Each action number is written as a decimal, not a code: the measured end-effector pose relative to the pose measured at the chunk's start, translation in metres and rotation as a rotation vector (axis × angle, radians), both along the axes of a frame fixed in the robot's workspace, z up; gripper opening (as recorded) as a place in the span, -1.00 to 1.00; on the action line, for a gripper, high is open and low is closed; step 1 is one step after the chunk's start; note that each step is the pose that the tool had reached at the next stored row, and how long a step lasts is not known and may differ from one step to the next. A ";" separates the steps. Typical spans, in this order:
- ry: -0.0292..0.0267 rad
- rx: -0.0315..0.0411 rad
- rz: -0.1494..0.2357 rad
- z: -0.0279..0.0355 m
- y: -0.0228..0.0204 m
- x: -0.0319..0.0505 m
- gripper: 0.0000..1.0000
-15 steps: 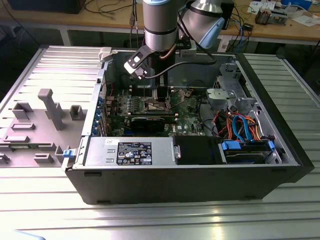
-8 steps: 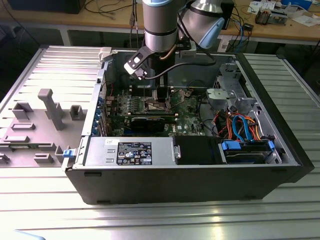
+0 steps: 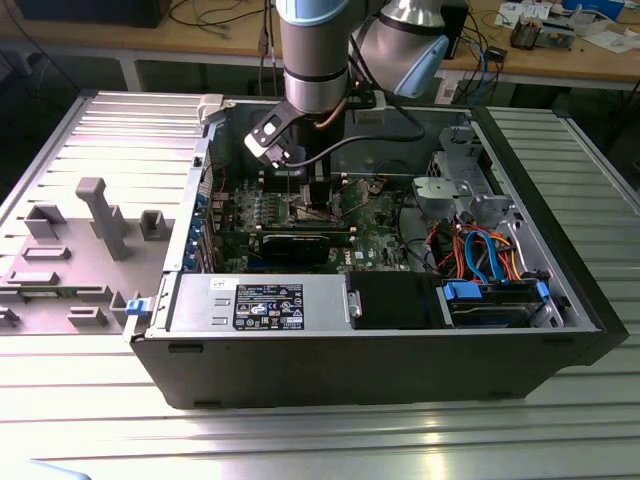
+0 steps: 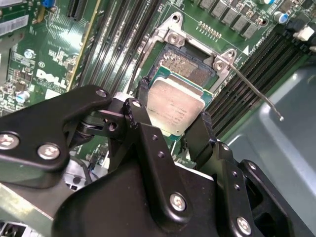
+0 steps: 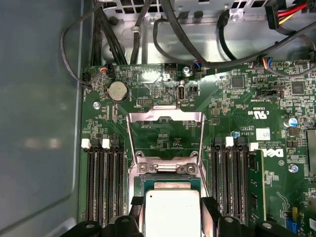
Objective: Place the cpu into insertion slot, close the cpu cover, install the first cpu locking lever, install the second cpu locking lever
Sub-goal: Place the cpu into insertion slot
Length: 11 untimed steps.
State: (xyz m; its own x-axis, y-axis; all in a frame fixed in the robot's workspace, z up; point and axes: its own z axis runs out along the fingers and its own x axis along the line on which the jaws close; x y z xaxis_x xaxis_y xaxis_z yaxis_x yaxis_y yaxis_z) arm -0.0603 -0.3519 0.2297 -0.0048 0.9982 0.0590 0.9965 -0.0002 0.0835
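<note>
In the second wrist view the cpu (image 4: 175, 108) hides part of the slot (image 4: 190, 66); the gripper (image 4: 174, 107) hides the cpu's near edge.

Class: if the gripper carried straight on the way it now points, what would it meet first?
Most likely the insertion slot: the gripper, holding the cpu, points down right over that socket, so the chip would touch it first. The gap between them is hard to judge.

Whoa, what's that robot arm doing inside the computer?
The robot arm's gripper is pinching the cpu, a little silver square chip, and holding it right over the insertion slot. The cpu cover is flipped open, and the chip does not look set down in the slot yet.
</note>
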 end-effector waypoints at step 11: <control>0.0013 0.0000 0.000 -0.0154 0.0008 -0.0038 0.09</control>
State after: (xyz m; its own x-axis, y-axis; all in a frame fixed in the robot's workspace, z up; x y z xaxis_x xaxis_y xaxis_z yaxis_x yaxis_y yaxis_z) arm -0.0641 -0.3511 0.2143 -0.0050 0.9982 0.0589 0.9966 0.0002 0.0823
